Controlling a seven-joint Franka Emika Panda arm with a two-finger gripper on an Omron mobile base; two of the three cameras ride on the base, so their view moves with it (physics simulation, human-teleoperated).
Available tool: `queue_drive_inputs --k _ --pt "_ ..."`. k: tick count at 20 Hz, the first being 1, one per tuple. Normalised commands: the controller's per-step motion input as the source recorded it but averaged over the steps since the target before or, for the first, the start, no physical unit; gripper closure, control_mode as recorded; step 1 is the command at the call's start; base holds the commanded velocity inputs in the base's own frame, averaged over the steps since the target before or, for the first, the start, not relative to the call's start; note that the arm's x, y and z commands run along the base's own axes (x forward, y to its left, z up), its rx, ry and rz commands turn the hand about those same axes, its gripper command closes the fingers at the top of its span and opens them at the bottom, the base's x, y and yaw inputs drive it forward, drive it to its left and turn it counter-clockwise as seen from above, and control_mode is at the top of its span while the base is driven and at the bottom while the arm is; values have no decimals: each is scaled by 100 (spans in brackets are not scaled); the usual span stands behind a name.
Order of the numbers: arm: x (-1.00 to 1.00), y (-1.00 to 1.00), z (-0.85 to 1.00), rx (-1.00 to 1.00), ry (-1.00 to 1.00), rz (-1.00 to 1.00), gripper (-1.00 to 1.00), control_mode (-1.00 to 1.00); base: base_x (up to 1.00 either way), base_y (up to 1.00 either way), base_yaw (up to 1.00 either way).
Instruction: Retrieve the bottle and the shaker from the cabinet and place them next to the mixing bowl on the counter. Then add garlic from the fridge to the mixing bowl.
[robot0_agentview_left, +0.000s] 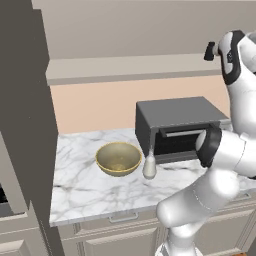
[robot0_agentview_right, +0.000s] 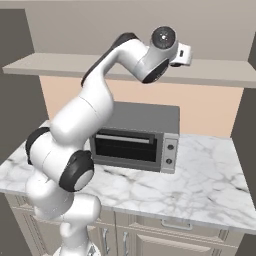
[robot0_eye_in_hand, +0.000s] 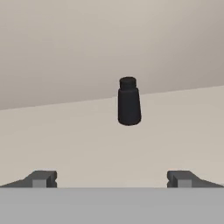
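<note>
shaker (robot0_eye_in_hand: 129, 102) upright, ahead between spread fingers (robot0_eye_in_hand: 43, 179)

A kitchen: marble counter (robot0_agentview_left: 85, 185), toaster oven (robot0_agentview_right: 137, 137), cabinet drawers (robot0_agentview_right: 165, 235) beneath.

The bottle (robot0_agentview_left: 149, 166) stands upright on the counter (robot0_agentview_left: 90, 187), just beside the mixing bowl (robot0_agentview_left: 118, 159).

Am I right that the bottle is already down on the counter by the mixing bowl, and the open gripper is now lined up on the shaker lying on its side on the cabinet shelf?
Not quite. The shaker stands upright on the shelf, as the hand view shows. The rest holds: the bottle stands on the counter beside the mixing bowl, and the open gripper faces the shaker.
</note>
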Motion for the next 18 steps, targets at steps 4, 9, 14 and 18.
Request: queue_drive_inputs --k 4,9,14,18 --pt "10 -19 0 0 0 2 -100 -100 0 0 0" --pt "5 4 -30 0 0 0 -100 -100 0 0 0" --pt "19 9 -23 0 0 0 -100 -100 0 0 0" --pt "44 0 3 0 0 0 -100 -100 0 0 0"
